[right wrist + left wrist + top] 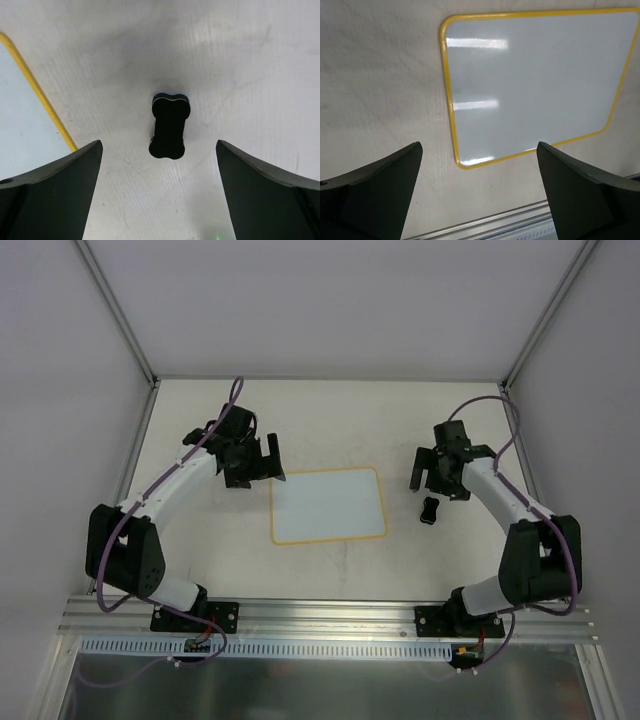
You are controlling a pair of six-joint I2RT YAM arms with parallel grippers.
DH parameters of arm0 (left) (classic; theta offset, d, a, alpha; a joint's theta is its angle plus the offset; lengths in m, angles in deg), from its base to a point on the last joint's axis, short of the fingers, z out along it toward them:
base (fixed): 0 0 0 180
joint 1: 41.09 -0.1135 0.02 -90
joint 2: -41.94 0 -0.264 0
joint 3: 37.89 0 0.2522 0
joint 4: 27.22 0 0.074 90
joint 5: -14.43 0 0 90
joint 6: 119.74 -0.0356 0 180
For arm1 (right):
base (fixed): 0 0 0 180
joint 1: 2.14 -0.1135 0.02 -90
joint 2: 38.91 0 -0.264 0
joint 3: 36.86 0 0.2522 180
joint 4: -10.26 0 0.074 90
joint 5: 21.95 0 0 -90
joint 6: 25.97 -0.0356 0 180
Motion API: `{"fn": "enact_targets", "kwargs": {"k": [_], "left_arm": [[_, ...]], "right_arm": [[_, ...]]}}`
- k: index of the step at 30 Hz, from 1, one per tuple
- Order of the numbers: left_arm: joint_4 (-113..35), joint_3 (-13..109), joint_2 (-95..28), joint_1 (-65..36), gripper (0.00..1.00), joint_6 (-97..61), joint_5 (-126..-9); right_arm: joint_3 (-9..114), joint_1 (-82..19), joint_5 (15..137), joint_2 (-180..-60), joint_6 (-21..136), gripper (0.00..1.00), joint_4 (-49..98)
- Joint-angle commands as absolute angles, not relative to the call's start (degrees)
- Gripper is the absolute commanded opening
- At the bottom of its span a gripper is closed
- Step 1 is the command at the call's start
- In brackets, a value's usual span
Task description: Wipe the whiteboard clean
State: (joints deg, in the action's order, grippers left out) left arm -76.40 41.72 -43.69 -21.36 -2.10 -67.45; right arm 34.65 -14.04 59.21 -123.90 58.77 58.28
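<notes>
The whiteboard [328, 505] lies flat mid-table, white with a yellow-orange rim and no marks showing; the left wrist view shows the whiteboard [535, 80] with only glare on it. A small black bone-shaped eraser [430, 510] rests on the table just right of the board, and the eraser [169, 125] lies ahead of my right jaws. My left gripper [262, 468] hovers open off the board's upper left corner, holding nothing. Above the eraser, my right gripper [432, 476] is open and apart from it.
Grey enclosure walls and metal posts [135, 340] bound the table at the back and sides. An aluminium rail [330, 615] with both arm bases runs along the near edge.
</notes>
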Motion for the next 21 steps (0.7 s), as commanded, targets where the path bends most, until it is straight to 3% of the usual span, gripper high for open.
{"fn": "enact_targets", "kwargs": {"k": [1, 8, 21], "left_arm": [[-79.7, 46.7, -38.6, -22.4, 0.99, -4.6, -70.5], [-84.4, 55.1, -30.8, -23.6, 0.99, -8.4, -75.4], [-84.6, 68.9, -12.3, -23.7, 0.99, -17.4, -98.1]], "right_arm": [[39.2, -11.3, 61.0, -117.7, 62.3, 0.99, 61.6], [48.0, -8.3, 57.3, -110.8, 66.0, 0.99, 69.5], [65.4, -7.9, 45.9, -91.2, 75.9, 0.99, 69.8]]}}
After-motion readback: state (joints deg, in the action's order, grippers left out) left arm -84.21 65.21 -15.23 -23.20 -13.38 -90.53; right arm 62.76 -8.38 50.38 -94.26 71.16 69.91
